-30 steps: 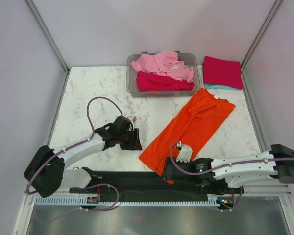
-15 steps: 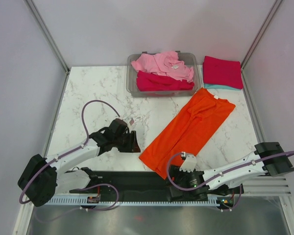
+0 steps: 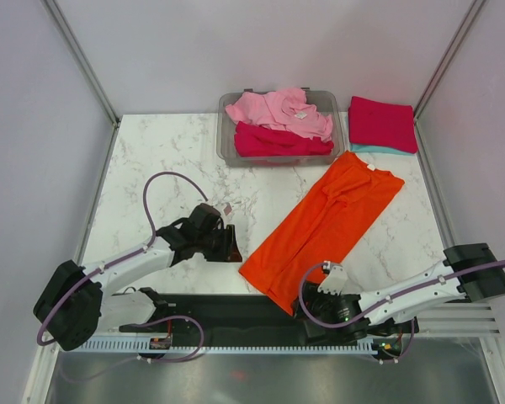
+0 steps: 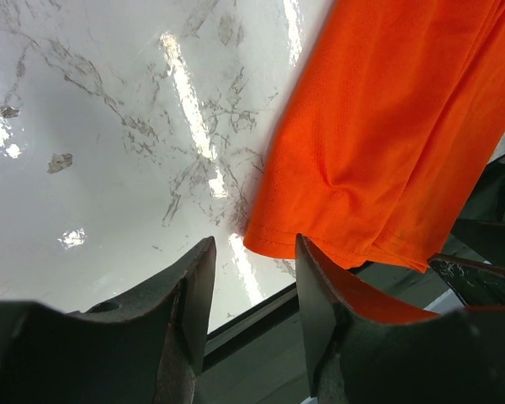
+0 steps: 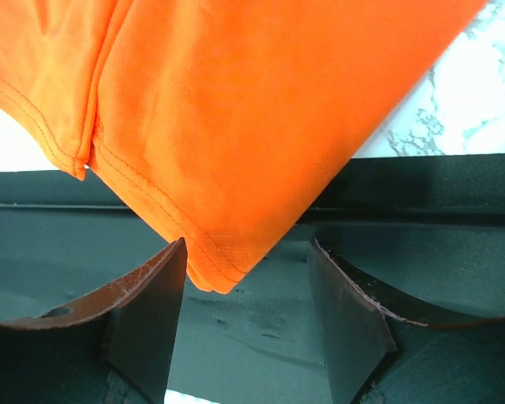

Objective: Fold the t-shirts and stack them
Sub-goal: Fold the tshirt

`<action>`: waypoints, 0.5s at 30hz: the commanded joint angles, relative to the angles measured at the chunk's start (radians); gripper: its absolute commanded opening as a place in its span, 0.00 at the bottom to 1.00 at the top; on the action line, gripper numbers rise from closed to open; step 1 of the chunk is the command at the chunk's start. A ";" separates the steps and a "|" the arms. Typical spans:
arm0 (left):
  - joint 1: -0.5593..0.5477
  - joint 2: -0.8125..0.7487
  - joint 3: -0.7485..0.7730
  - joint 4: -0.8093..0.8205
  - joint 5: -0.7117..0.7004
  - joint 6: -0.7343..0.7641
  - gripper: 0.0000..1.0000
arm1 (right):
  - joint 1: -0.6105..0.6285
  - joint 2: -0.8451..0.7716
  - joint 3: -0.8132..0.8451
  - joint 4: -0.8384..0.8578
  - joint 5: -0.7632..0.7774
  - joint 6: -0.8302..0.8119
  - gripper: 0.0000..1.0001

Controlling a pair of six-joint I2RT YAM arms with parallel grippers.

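A bright orange t-shirt (image 3: 326,220), folded into a long strip, lies diagonally on the marble table; its near corner hangs over the black front strip. My left gripper (image 3: 235,249) is open at the shirt's left hem corner; in the left wrist view (image 4: 254,246) the orange hem (image 4: 379,135) lies just ahead of the jaws. My right gripper (image 3: 302,304) is open at the near corner; in the right wrist view (image 5: 247,250) the orange corner (image 5: 236,118) dips between the jaws. Pink (image 3: 279,109) and crimson (image 3: 273,141) shirts lie crumpled in the bin. A folded crimson shirt (image 3: 382,123) lies on a teal one (image 3: 380,150).
The grey see-through bin (image 3: 227,139) stands at the back centre. The folded stack sits at the back right corner, near the frame post. A black strip (image 3: 227,310) runs along the table's near edge. Bare marble (image 3: 160,160) lies to the left.
My right gripper has lowered and shifted slightly right to the shirt's near corner over the black strip. My left gripper has shifted slightly at the left hem. The shirt has not moved.
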 commanded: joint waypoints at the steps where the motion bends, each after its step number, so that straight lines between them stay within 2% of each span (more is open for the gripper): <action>1: 0.000 0.000 0.007 0.046 0.022 -0.018 0.50 | 0.007 0.053 0.014 0.068 0.021 0.206 0.67; 6: 0.000 -0.004 -0.001 0.048 0.027 -0.023 0.50 | 0.005 0.145 0.074 0.072 -0.011 0.171 0.65; 15: 0.000 -0.044 -0.060 0.105 0.073 -0.041 0.49 | 0.005 0.188 0.098 0.114 -0.010 0.134 0.48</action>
